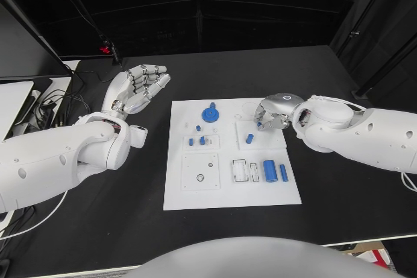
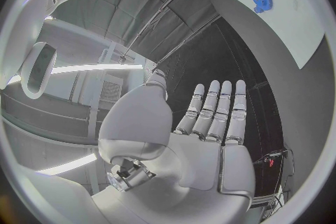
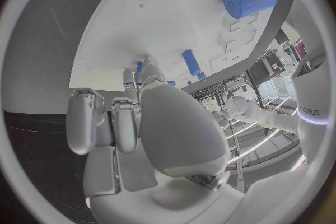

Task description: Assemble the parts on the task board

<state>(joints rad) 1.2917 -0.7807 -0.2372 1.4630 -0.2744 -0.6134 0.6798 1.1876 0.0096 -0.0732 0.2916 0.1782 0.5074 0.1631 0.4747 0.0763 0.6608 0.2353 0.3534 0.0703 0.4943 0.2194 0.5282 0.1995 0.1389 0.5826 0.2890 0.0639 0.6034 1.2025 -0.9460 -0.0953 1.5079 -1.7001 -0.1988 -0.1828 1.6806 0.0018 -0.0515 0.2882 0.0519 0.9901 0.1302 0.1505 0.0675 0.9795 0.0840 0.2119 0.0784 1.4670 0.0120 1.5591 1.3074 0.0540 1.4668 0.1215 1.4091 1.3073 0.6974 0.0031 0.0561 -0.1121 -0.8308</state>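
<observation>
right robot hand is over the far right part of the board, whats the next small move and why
Probably lower the right robot hand a little toward the small blue peg just beside it on the task board and close on it. The fingers are curled above the board, apparently holding nothing, while the left robot hand is raised open off the board.

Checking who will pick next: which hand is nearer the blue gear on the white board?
Right. The right hand hovers over the board's far right part, well to the right of the gear; the left hand is raised off the board's left edge, fingers spread.
</observation>
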